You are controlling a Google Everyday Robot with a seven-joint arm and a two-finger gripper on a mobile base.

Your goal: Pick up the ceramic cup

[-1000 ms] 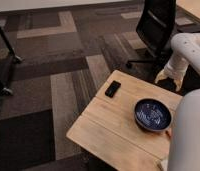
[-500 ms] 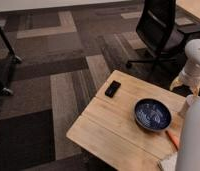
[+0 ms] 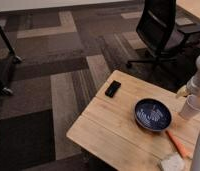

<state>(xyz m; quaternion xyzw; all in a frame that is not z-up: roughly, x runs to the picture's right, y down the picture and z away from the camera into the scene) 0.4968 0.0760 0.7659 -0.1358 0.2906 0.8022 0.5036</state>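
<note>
Camera view, as I log it: wooden table (image 3: 113,132) on striped carpet (image 3: 68,65); phone (image 3: 112,88), blue bowl (image 3: 152,114), carrot (image 3: 178,144), cup (image 3: 192,107) (right edge, gripper (image 3: 195,95) above), chair (image 3: 160,30).

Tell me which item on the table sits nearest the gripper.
The white ceramic cup, at the table's right edge directly under the gripper. The blue bowl, orange carrot and black phone lie farther left.

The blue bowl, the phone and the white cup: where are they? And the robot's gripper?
Blue bowl (image 3: 152,114), camera view, its inner centre.
Phone (image 3: 112,88), camera view, middle of its face.
Ceramic cup (image 3: 191,107), camera view, its side wall.
Gripper (image 3: 199,96), camera view, table's right edge, just above the cup.
</note>
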